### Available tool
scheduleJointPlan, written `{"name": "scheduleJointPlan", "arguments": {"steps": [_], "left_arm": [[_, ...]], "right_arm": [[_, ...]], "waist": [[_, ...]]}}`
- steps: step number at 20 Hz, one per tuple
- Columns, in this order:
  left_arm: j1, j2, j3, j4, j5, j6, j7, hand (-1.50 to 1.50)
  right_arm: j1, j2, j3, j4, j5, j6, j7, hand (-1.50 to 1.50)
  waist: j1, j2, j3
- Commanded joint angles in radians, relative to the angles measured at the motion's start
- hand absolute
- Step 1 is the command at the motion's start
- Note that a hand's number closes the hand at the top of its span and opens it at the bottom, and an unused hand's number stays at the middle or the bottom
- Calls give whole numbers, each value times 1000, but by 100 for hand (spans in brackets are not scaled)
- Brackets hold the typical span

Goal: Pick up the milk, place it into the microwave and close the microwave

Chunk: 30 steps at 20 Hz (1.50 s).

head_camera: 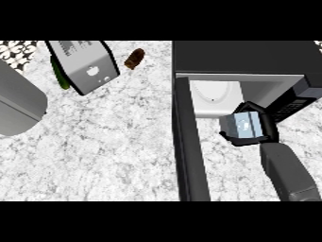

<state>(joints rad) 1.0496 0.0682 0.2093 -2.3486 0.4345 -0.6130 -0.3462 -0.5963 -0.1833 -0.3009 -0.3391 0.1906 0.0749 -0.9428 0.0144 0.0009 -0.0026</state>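
The milk (243, 125) is a small pale blue-grey carton, held at the mouth of the microwave (261, 59). My right hand (259, 123) is shut on it, fingers curled over its top and side, thumb below. The carton sits just outside the white cavity (216, 97), near its front right edge. The microwave door (190, 151) stands open, swung toward me, seen edge-on as a dark slab left of my right forearm (289, 175). The left hand does not show.
A silver toaster (87, 64) lies at the back left with a green object (60, 73) behind it. A brown item (134, 58) rests near the back centre. A large grey curved body (6, 99) fills the left edge. Marble counter (107, 142) lies between.
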Motion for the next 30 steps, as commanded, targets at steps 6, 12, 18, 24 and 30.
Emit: {"name": "scheduleJointPlan", "arguments": {"steps": [6, 12, 18, 24, 30], "left_arm": [[-94, 26, -2, -22, 57, 20, 26, -150], [-125, 28, -15, -24, 42, 27, 24, -150], [-148, 49, -10, -7, 53, 28, 36, -150], [-164, 63, -13, -12, 52, 29, 46, -150], [-196, 89, 12, 8, 62, 34, 51, -150]], "right_arm": [[-220, -66, -3, 52, 22, -92, 155, 150], [-217, -111, -4, 37, 44, -224, 147, 150], [-201, -107, -17, 34, 35, -287, 136, 150], [-174, -122, -27, 19, 26, -314, 122, 150], [-150, -117, -28, -23, 20, -336, 108, 150]], "waist": [[53, 23, 5], [84, 33, 5], [105, 42, 6], [126, 46, 7], [142, 50, 5]]}}
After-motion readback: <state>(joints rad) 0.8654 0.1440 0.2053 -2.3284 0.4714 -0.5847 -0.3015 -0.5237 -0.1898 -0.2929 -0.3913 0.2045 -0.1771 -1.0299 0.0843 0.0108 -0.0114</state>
